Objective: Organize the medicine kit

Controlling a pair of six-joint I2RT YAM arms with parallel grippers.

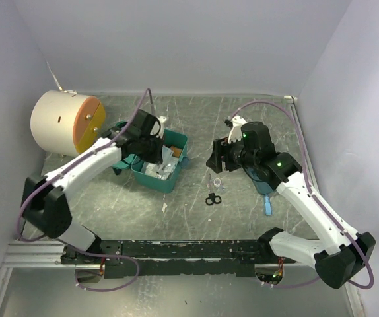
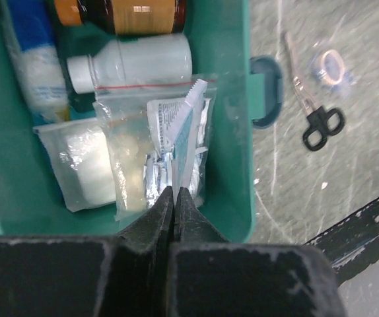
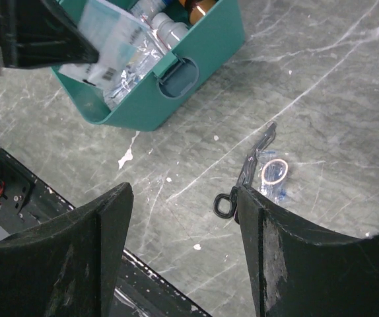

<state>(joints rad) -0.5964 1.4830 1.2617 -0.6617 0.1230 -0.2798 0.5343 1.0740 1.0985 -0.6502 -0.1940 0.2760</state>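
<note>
Where my right gripper [image 3: 181, 193] hangs at the bottom of its own view, I see its fingers standing wide apart with nothing between them. Just past them on the grey marbled table [image 1: 196, 119] lie black-handled scissors [image 1: 212, 199], and just beside the blades is a small clear packet [image 3: 276, 173] with a ring inside.

Left of centre in the overhead view sits the medicine kit [image 1: 160, 182], a teal box resting on the table between the scissors and the arm that reaches over it. My left gripper [image 2: 174, 198] is pressed shut on the lower edge of a white-and-teal sachet [image 2: 183, 139], which stands tilted at the lower right of the box in the left wrist view.

Beside the sachet are clear bags [image 2: 84, 165] of pale contents. Above them a white bottle [image 2: 137, 63] lies on its side, with an amber bottle [image 2: 137, 10] at the top edge.

Farthest off, at the upper left of the overhead view, a cream cylinder [image 1: 57, 122] with an orange face lies near the back wall.
</note>
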